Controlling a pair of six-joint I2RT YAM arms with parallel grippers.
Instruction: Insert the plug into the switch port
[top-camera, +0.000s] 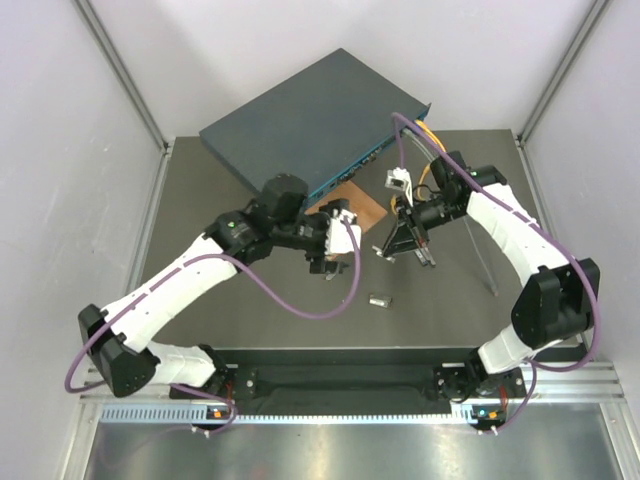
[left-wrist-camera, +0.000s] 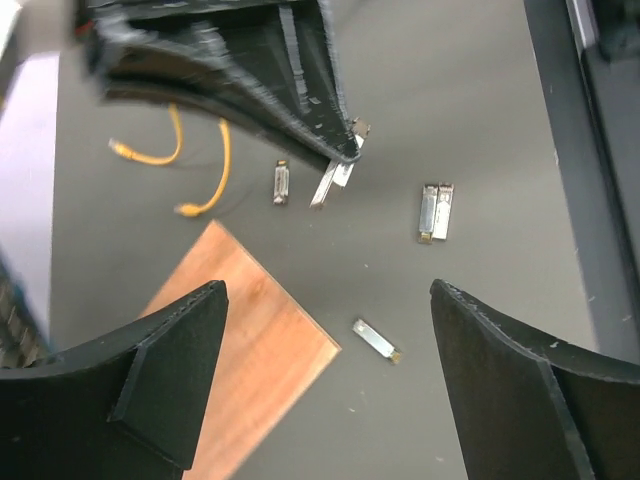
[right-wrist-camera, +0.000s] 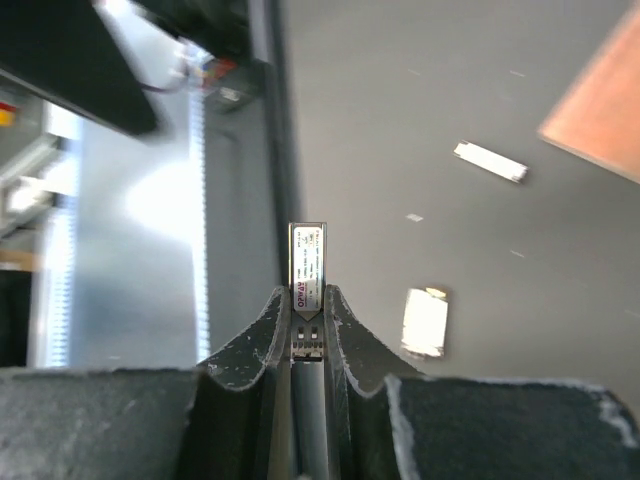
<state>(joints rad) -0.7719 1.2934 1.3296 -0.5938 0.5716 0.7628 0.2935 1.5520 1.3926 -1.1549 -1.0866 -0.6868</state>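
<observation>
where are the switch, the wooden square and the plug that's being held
switch (top-camera: 305, 125), top external view, on its dark flat top panel
wooden square (left-wrist-camera: 255, 335), left wrist view, on the middle of its brown face
plug (right-wrist-camera: 307, 258), right wrist view, on its labelled metal end

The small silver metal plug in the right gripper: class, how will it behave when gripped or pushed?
Probably stiff: the small silver rectangular metal plug juts straight from the right gripper, unsagging. Flat-sided, so likely slides, not rolls. Smooth narrow faces might slip in the pinch.
</observation>
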